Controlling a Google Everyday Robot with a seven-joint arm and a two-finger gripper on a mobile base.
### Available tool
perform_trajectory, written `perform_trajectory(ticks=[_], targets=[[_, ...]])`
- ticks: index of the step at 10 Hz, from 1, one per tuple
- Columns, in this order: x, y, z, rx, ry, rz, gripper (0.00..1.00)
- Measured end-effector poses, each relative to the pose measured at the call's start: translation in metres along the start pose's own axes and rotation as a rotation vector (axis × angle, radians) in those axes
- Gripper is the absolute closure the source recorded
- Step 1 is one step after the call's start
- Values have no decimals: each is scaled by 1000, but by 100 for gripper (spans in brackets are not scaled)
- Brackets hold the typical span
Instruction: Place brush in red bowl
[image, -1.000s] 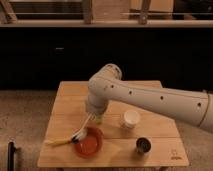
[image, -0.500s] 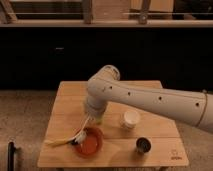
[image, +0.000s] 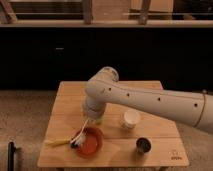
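Observation:
The red bowl sits on the front left part of the wooden table. The brush has a thin white handle slanting down and to the left, and its dark head is at the bowl's left rim. My gripper is just above and behind the bowl, at the end of the big white arm that reaches in from the right. The top of the handle ends in the gripper, which is shut on it.
A yellow elongated thing lies on the table left of the bowl. A white paper cup stands right of the gripper. A small dark cup stands at the front right. The table's front edge is just past the bowl.
The arm and brush have barely moved, and the brush head is still at the bowl's left rim. Nothing else has moved.

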Motion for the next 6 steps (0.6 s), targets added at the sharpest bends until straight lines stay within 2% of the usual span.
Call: perform_trajectory(ticks=[3, 6], targets=[[0, 5, 4, 3, -8, 11, 99], [-3, 14, 11, 20, -44, 19, 99]])
